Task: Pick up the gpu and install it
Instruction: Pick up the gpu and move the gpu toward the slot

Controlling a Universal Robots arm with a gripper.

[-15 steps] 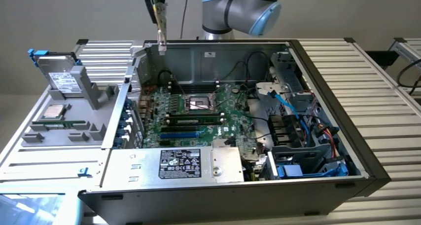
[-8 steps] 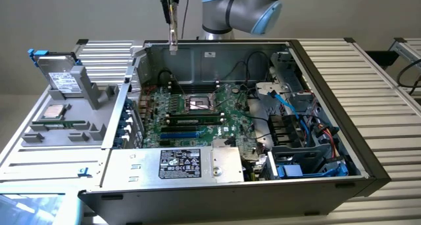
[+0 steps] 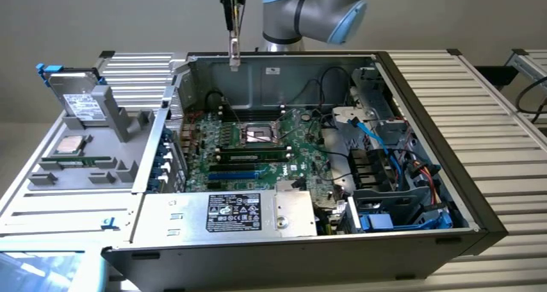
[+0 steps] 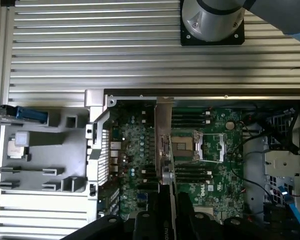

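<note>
ribbed metal bench (image 3: pixel 478 100) carries an open pc case (image 3: pixel 299 263) w/ its motherboard (image 3: pixel 295 141) exposed. gpu (image 3: pixel 232 48) hangs edge-on over the case, bracket end down, not touching the board. jaws clamped tight on its upper end.

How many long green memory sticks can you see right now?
2. One long green memory stick is seated in a slot on the large green motherboard; the other sits in the grey plastic tray. More may be hidden.
</note>
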